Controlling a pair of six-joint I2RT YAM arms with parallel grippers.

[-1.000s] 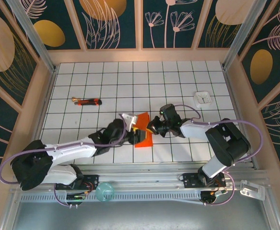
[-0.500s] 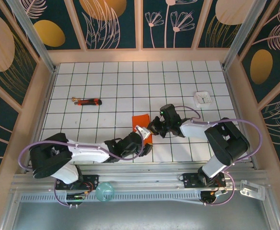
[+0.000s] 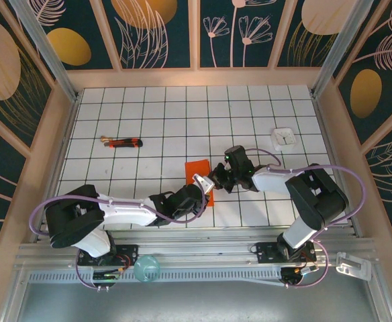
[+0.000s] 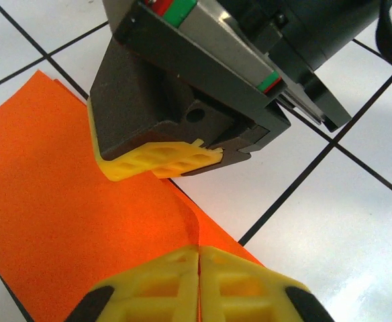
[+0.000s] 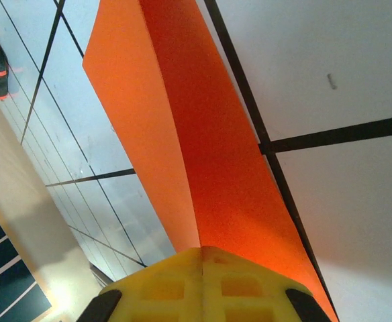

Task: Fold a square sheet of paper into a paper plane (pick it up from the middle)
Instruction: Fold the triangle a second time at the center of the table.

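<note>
Left tool (image 3: 200, 182) and right tool (image 3: 215, 179) meet at the square sheet of paper (image 3: 197, 167) on the tabletop's (image 3: 156, 107) near half, seen from above. Left wrist view: fingers together, pinching a raised ridge of the sheet. Right wrist view: fingers together, clamped on the sheet. Pull evenly, slowly, so the crease runs straight

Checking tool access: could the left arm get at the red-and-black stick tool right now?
Likely not freely: the left pincer is shut on the orange paper; the stick tool lies unobstructed.
</note>
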